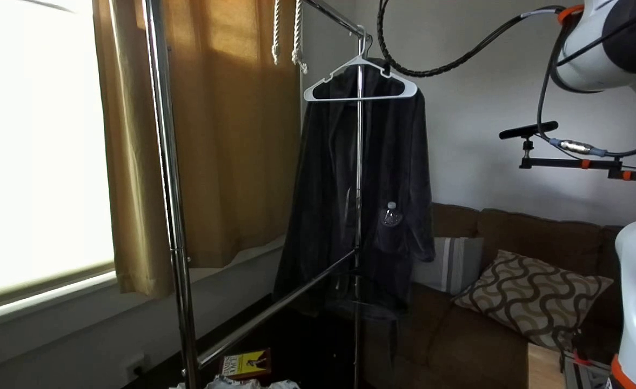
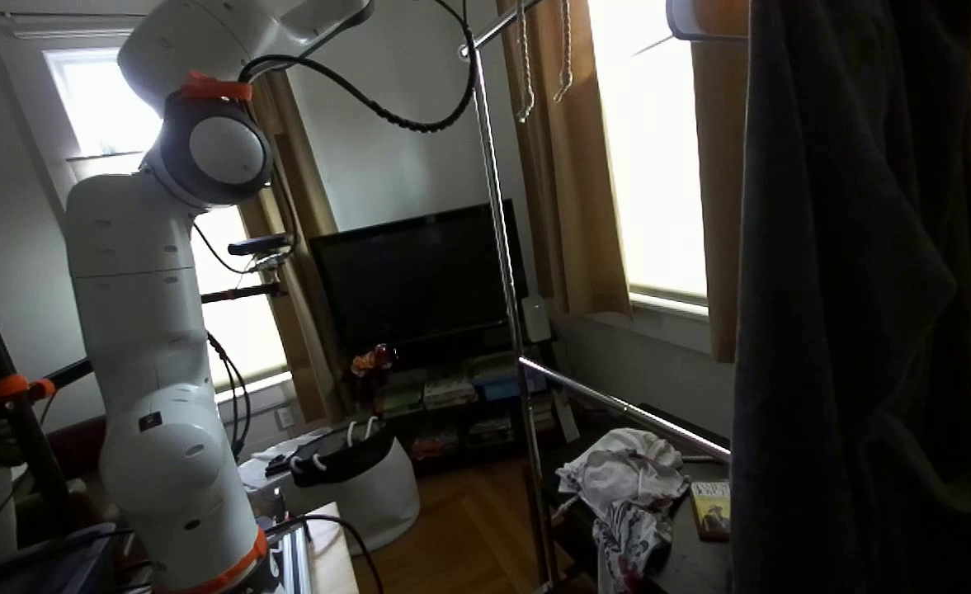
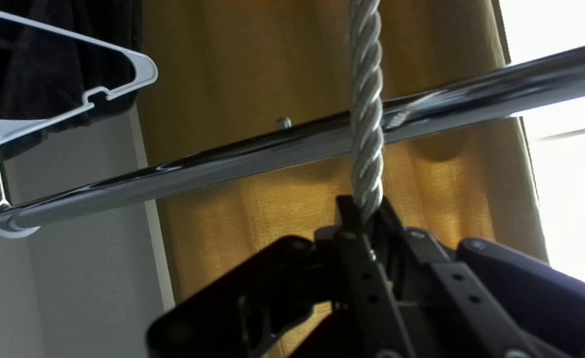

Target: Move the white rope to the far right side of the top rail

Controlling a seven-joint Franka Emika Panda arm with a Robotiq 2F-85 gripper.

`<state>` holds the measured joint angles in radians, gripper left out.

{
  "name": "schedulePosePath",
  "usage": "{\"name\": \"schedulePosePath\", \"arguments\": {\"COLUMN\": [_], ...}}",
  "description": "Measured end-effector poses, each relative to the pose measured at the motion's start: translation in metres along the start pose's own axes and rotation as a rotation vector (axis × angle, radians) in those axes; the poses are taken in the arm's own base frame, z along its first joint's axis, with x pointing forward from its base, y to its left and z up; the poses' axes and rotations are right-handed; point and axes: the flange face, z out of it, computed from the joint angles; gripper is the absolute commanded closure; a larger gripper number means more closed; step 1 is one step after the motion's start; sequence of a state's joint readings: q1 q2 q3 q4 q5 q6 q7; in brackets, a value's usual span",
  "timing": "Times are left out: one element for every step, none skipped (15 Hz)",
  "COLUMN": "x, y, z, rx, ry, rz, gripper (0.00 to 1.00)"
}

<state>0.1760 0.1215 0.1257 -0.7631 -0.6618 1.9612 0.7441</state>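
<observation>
In the wrist view the gripper [image 3: 368, 219] grasps the white rope [image 3: 368, 159], pinched between its fingertips, and one strand crosses in front of the top rail [image 3: 252, 156]. Both exterior views show two strands dangling; whether they straddle the rail cannot be told. The rope hangs high, well beyond the edge of the wooden bench [image 2: 332, 549] that faces the rack [image 1: 169, 162]. The rail's far right end is probably the one bearing the hanger [image 1: 360, 60], likewise past that bench edge. For a good carry, the pinch needs to be firm and the path parallel to the rail, lifted slightly so nothing drags. The gripper should slow near the hanger's hook, drape both strands evenly, then release gently.
</observation>
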Motion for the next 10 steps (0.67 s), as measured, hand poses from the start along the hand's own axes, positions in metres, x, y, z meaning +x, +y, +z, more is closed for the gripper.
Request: {"name": "schedulePosePath", "arguments": {"x": [0.010, 0.020, 0.027, 0.031, 0.032, 0.033, 0.032, 0.031, 0.030, 0.029], "y": [0.016, 0.032, 0.048, 0.065, 0.077, 0.083, 0.085, 0.084, 0.084, 0.088], "z": [0.006, 0.011, 0.017, 0.024, 0.030, 0.033, 0.035, 0.034, 0.036, 0.042], "rx": [0.034, 0.064, 0.082, 0.069, 0.049, 0.037, 0.032, 0.034, 0.030, 0.019], "ry": [-0.001, 0.001, -0.004, -0.015, -0.026, -0.032, -0.035, -0.037, -0.041, -0.045], "rz": [0.008, 0.013, 0.012, 0.007, 0.005, 0.005, 0.005, 0.003, 0.002, 0.003], "gripper": [0.97, 0.97, 0.89, 0.89, 0.89, 0.89, 0.97, 0.97, 0.97, 0.97]}}
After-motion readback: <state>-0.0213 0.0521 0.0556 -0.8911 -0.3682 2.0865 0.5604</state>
